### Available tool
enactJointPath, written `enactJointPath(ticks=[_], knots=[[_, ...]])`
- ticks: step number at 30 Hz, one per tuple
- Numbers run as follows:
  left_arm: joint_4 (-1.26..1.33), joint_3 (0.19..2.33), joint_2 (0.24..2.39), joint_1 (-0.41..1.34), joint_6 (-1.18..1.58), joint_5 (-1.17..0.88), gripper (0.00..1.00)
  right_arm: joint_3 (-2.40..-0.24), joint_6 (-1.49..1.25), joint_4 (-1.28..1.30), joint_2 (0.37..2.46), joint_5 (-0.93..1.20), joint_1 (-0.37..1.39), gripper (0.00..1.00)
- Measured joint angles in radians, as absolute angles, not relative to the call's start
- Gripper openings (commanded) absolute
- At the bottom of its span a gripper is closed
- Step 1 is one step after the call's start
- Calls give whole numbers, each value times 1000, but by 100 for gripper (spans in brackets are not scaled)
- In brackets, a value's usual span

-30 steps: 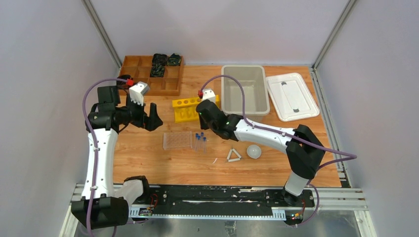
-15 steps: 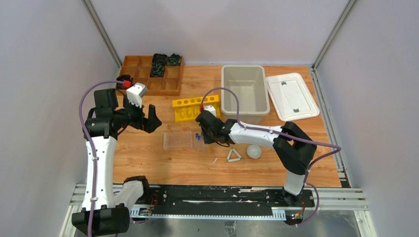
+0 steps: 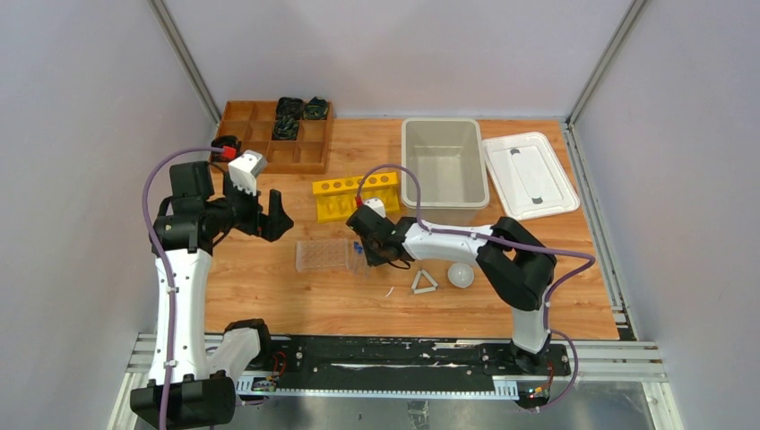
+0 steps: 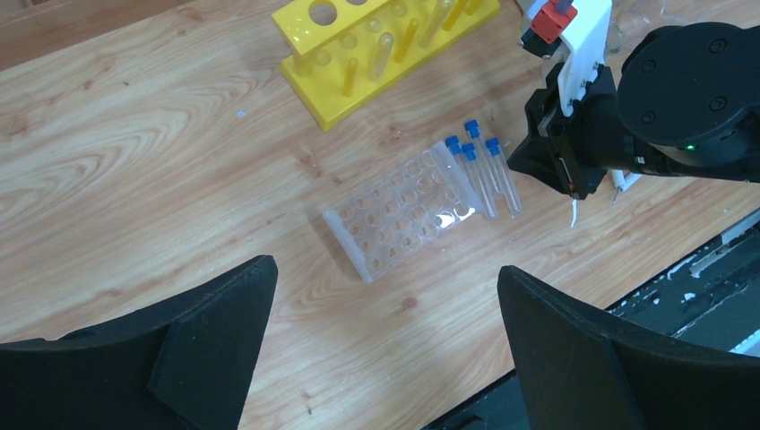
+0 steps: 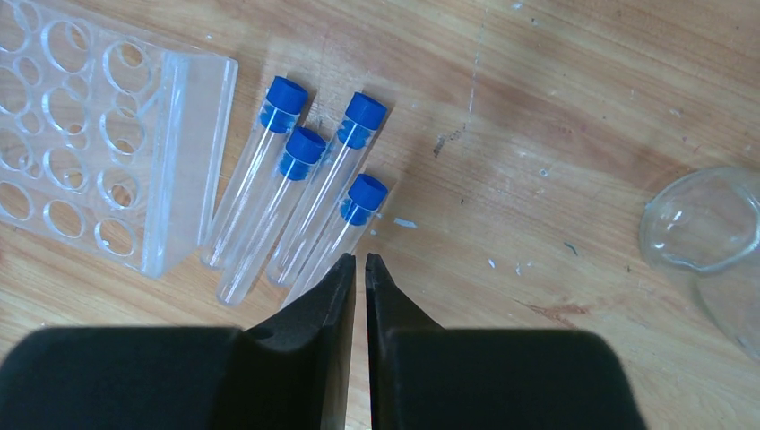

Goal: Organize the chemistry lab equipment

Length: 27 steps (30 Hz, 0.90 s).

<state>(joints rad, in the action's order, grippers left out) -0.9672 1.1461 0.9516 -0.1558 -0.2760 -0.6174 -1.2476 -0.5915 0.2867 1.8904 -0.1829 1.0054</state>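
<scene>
Low over the middle of the tabletop (image 3: 296,300), the right end effector (image 5: 360,260) has its fingers pressed almost together, with only a thin slit between them and nothing in it. Its tips sit just beside the middle of the nearest of four blue-capped tubes (image 5: 305,197); contact cannot be told. The tubes lie flat, side by side, touching or nearly touching the right edge of the clear rack (image 5: 107,134), whose holes are empty. A beaker (image 5: 708,233) stands to the right, apart from the tubes. The triangle (image 3: 424,283) and dish (image 3: 461,274) lie near each other, nearer the arm bases. The yellow rack (image 4: 376,45) stands beyond the tubes. The left end effector (image 4: 385,269) hangs high above the clear rack, spread wide, holding nothing.
</scene>
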Motion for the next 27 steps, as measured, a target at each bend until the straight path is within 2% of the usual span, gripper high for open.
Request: enactJointPath(ticks=[13, 20, 27], knots=[[-967, 1144, 945, -156, -277, -620, 100, -1256, -627, 342, 1841, -262, 1040, 16], [-967, 1141, 941, -156, -276, -620, 100, -1276, -640, 341, 1848, -262, 1040, 29], [-967, 1138, 941, -156, -277, -617, 100, -1287, -640, 332, 1894, -258, 1040, 26]])
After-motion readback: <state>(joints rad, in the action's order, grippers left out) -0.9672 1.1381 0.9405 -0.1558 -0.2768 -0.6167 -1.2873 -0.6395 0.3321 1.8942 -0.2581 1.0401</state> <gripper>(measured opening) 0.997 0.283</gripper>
